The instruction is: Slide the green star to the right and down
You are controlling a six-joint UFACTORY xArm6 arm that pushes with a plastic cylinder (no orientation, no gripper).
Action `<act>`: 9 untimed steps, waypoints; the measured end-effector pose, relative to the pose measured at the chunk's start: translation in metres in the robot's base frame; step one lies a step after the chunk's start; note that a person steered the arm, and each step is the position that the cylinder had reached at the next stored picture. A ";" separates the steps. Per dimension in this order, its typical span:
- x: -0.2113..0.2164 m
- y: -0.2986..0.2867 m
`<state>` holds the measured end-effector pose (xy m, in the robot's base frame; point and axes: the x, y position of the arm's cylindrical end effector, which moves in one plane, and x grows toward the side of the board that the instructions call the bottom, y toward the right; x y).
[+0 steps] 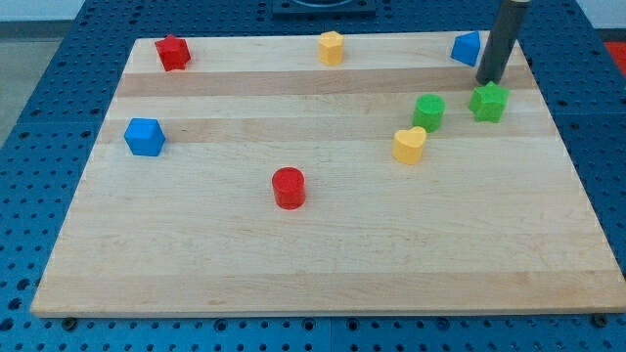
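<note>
The green star point(489, 102) lies near the board's right edge, in the upper part. My tip point(487, 82) stands right at the star's upper edge, on its top side, touching it or nearly so. The dark rod rises from there out of the view's top. A green cylinder point(428, 111) lies just left of the star, with a gap between them.
A yellow heart point(410, 145) sits below-left of the green cylinder. A blue triangle point(467, 48) is just left of the rod. A yellow hexagon point(332, 47) and a red star point(172, 52) lie along the top; a blue cube point(144, 137) is at the left and a red cylinder point(289, 188) in the middle. The wooden board's right edge point(572, 147) is close to the green star.
</note>
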<state>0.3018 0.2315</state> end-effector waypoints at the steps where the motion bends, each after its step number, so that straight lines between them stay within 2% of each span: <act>1: 0.000 0.000; 9: 0.081 -0.002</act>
